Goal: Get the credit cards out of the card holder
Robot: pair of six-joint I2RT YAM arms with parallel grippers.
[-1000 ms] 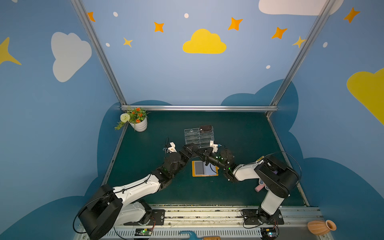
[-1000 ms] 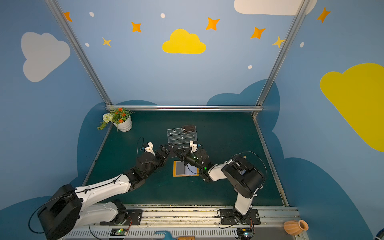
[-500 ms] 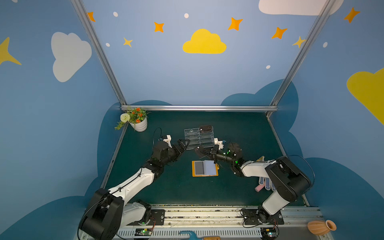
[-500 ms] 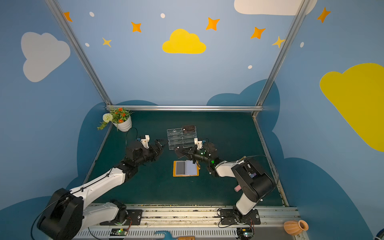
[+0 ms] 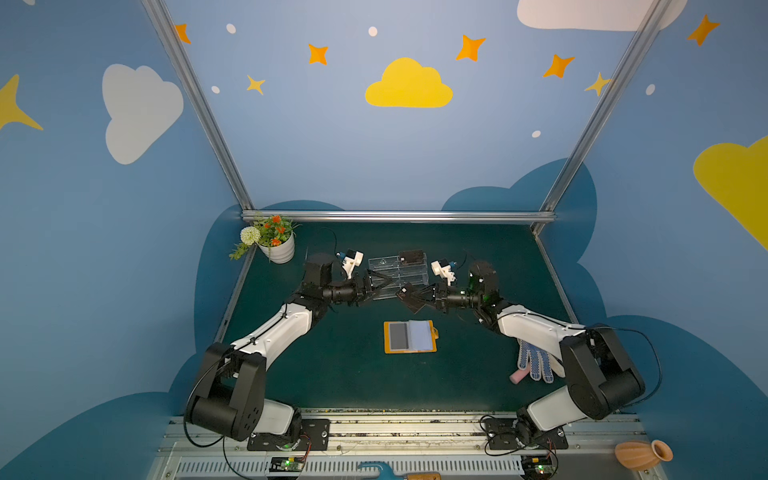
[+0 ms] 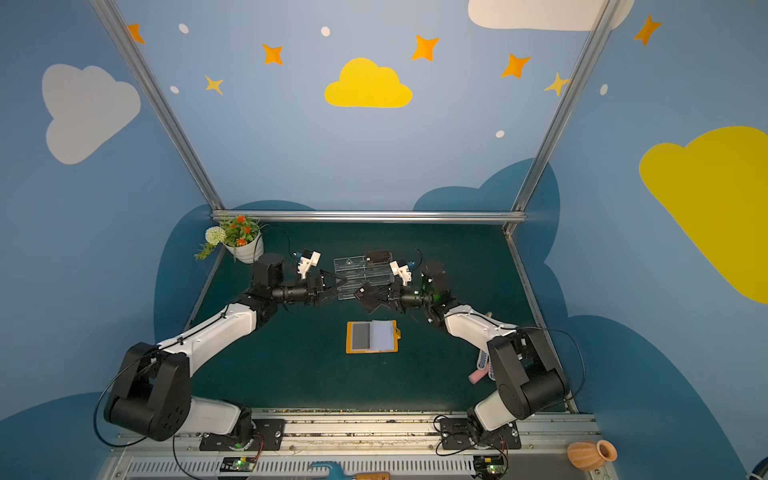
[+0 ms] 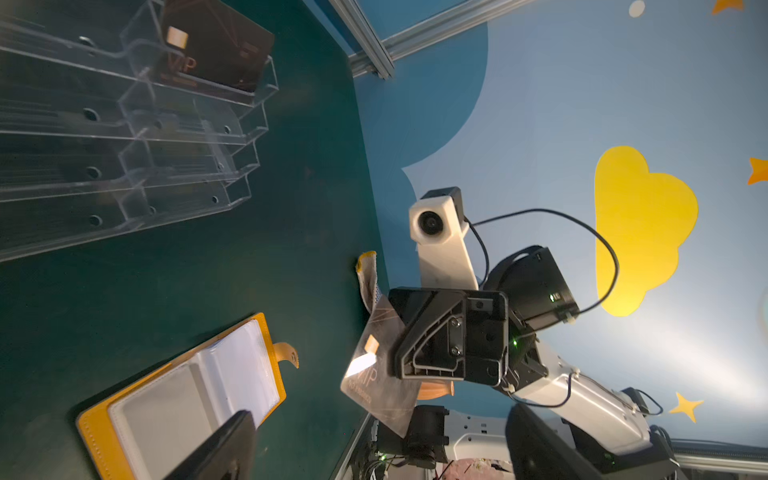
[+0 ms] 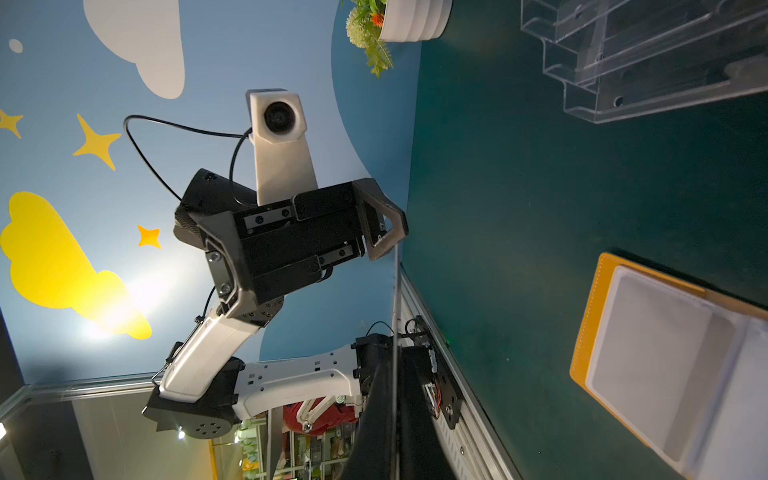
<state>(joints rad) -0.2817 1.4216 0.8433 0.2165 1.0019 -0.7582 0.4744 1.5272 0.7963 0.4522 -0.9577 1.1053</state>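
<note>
The orange card holder (image 5: 410, 336) (image 6: 372, 336) lies open on the green mat, its clear sleeve pages up; it also shows in the wrist views (image 7: 187, 399) (image 8: 665, 365). Behind it, my right gripper (image 5: 415, 296) (image 8: 392, 374) is shut on a dark credit card (image 5: 409, 298) (image 7: 378, 374) held in the air, edge-on in the right wrist view. Facing it from the left, my left gripper (image 5: 383, 282) (image 7: 380, 415) (image 8: 303, 241) is open and holds nothing. A second credit card (image 5: 411, 257) (image 7: 216, 45) stands in the top tier of the clear stand.
The clear acrylic tiered stand (image 5: 399, 270) (image 6: 361, 270) sits just behind both grippers. A white flower pot (image 5: 276, 245) stands at the back left. A dotted glove (image 5: 536, 365) and a pink piece (image 5: 519, 376) lie by the right arm's base.
Both grippers have risen from over the card holder and moved back toward the stand. The right one carries a card with it; the left one drew off to the left, empty.
</note>
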